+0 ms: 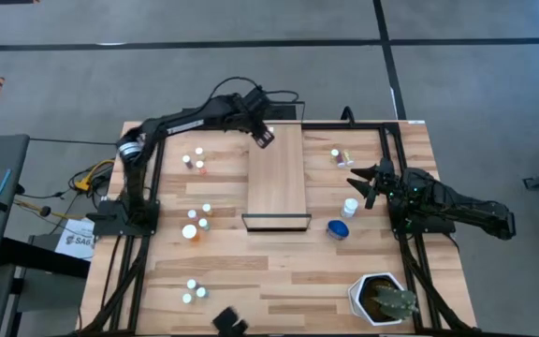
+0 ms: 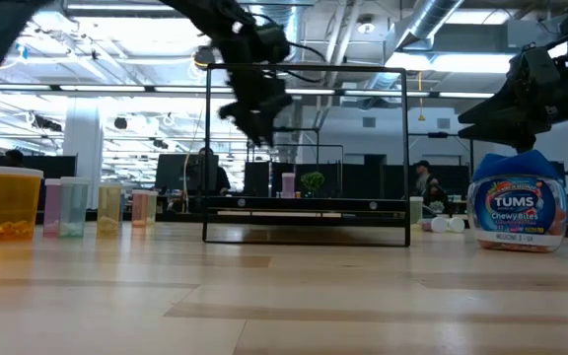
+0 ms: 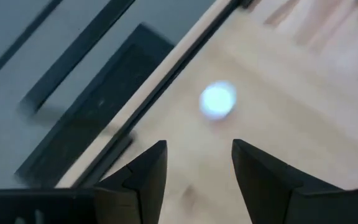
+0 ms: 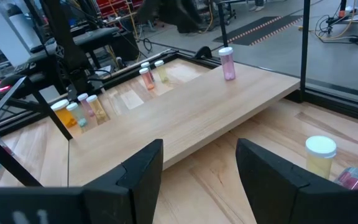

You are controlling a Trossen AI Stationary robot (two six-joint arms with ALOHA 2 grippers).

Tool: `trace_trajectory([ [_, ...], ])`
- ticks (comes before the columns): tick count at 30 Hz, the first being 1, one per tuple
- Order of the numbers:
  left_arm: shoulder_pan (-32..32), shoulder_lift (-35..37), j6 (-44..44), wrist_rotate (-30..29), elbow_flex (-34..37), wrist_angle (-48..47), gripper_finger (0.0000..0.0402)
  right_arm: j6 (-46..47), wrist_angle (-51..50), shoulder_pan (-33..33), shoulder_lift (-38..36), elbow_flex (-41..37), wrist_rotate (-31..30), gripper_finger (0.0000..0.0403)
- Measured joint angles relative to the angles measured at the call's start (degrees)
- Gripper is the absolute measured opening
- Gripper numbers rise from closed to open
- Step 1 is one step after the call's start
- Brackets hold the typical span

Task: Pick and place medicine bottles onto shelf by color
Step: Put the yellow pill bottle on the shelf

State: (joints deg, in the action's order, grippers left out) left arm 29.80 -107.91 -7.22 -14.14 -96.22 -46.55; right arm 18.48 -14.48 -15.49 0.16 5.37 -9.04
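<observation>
Left end effector above the shelf's far end, a pink bottle standing below it

Your left end effector (image 1: 265, 136) hangs over the far left corner of the long light-wood shelf board with its dark rim (image 1: 279, 187), fingers parted with nothing between them. Just beneath stands a small pink medicine bottle with a white cap (image 4: 227, 63), upright near the shelf's far edge, likely set there to start a colour group. Your right end effector (image 1: 374, 183) waits near the counter's right edge, fingers spread and empty, beside a yellowish white-capped bottle (image 4: 320, 157), probably its next pick. The other small white-capped bottles (image 1: 195, 164) are scattered on the counter on both sides of the shelf, and the bigger blue bottle (image 1: 338, 228) lies right of the shelf's near corner, so most sorting looks undone.
</observation>
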Motion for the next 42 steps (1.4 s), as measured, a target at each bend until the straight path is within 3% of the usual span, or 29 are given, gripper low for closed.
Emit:
trace_trajectory([
  [4, -0.6, 10.0, -7.7, -6.2, 13.4, 2.5, 0.0169, 0.0, 0.0, 0.0, 0.0, 0.0, 0.0, 0.0225],
  [9, -0.5, 20.5, -19.7, -10.0, 28.5, 3.9, 0.0169, 0.0, 0.0, 0.0, 0.0, 0.0, 0.0, 0.0225],
  [15, 1.7, 25.2, -29.4, -10.7, 39.1, 3.9, 0.0169, 0.0, 0.0, 0.0, 0.0, 0.0, 0.0, 0.0225],
  [21, 3.9, 25.1, -33.3, -10.6, 43.8, 4.6, 0.0178, 0.0, 0.0, 0.0, 0.0, 0.0, 0.0, 0.0225],
  [31, 5.3, 25.1, -32.9, -11.4, 45.9, 7.5, 0.0227, 0.0, 0.0, 0.0, 0.0, 0.0, 0.0, 0.0225],
  [42, 5.3, 21.4, -33.8, -12.8, 46.0, 9.1, 0.0231, 0.0, 0.0, 0.0, 0.0, 0.0, 0.0, 0.0225],
])
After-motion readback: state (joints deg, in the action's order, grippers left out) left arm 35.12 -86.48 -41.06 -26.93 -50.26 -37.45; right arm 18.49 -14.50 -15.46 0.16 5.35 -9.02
